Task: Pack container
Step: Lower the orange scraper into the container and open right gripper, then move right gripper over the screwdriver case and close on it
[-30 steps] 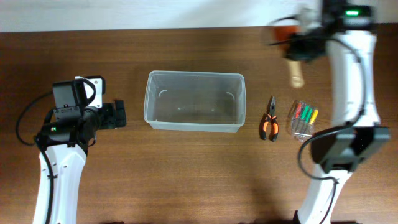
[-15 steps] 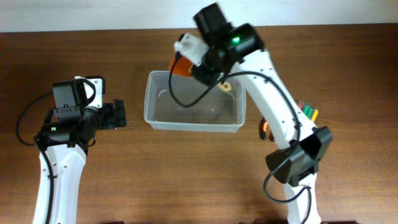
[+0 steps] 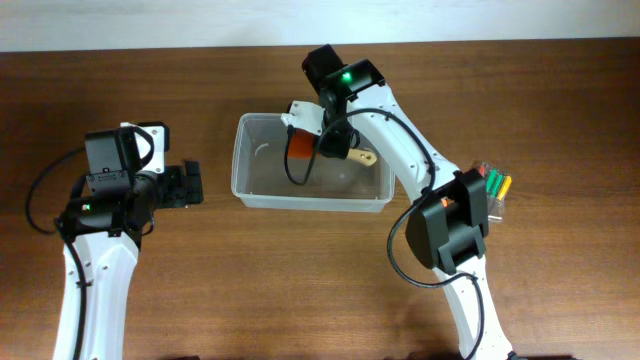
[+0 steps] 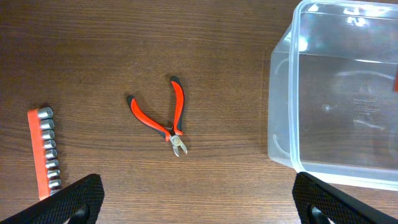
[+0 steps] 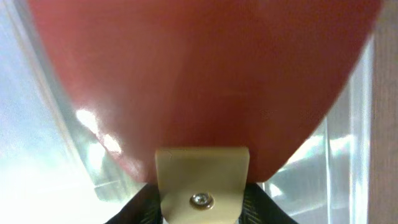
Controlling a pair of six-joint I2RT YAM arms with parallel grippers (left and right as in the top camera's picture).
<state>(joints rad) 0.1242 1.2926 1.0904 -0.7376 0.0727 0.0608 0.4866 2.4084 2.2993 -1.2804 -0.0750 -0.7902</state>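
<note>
Overhead, a brown wooden table (image 3: pixel 300 290) meets a white wall (image 3: pixel 200 20). It bears one clear container (image 3: pixel 255 185) at centre, one red-handled cutter (image 4: pixel 177 106), one socket strip (image 4: pixel 43 152) and one screwdriver packet (image 3: pixel 495 188). The right gripper (image 3: pixel 325 145) is releasing an orange scraper (image 3: pixel 300 147) over the container; the left gripper (image 3: pixel 192 185) gapes wide.

Container (image 3: pixel 262 182): clear plastic rectangular tub, rounded corners, rim; upright, open-topped, central, long axis left-right.

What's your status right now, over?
Left hand open, beside container. Right hand opening to release orange tool, over container. Nothing in the way.
</note>
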